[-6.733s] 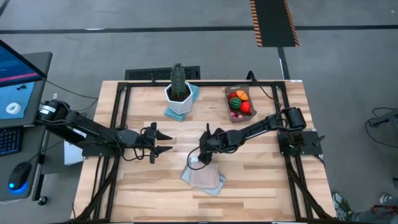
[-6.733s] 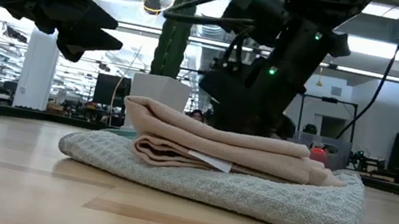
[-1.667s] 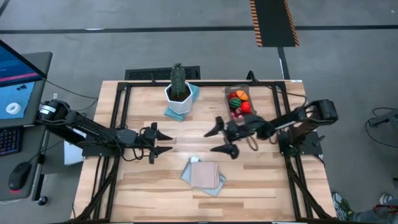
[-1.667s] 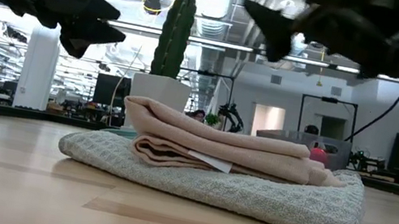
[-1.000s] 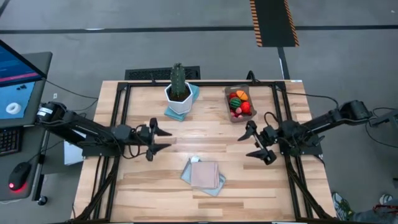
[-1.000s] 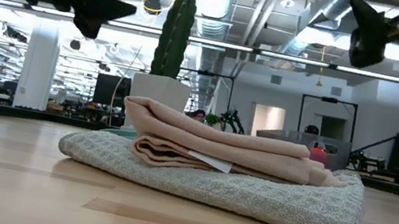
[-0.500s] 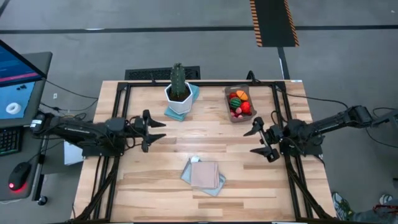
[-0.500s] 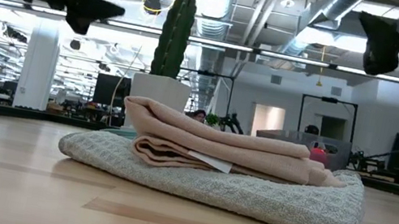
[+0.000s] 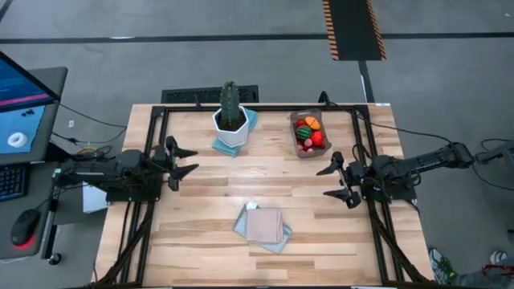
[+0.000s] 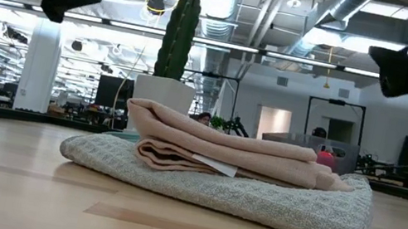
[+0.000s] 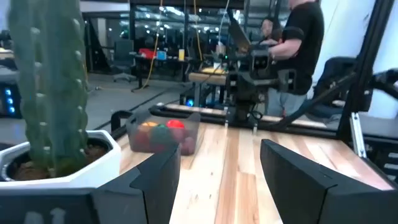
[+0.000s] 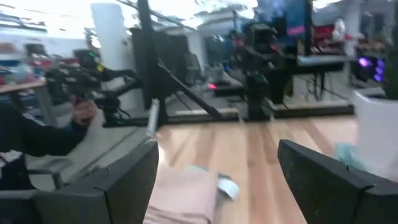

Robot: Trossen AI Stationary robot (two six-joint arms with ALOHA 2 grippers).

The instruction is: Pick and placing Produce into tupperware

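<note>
Produce [image 9: 307, 133] sits in tupperware [image 9: 319, 147], far right on table [image 9: 225, 201] | left gripper [image 9: 183, 160] at left edge, half open, empty | right gripper [image 9: 338, 180] at right edge, wide open, empty

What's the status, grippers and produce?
Left gripper and right gripper open, empty, at table edges. Produce sits in tupperware. Nothing in the way.

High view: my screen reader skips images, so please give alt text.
A tupperware holding produce sits at the table's far right. Both grippers, left and right, hang open and empty near opposite edges; a cactus and folded cloth lie between.
</note>
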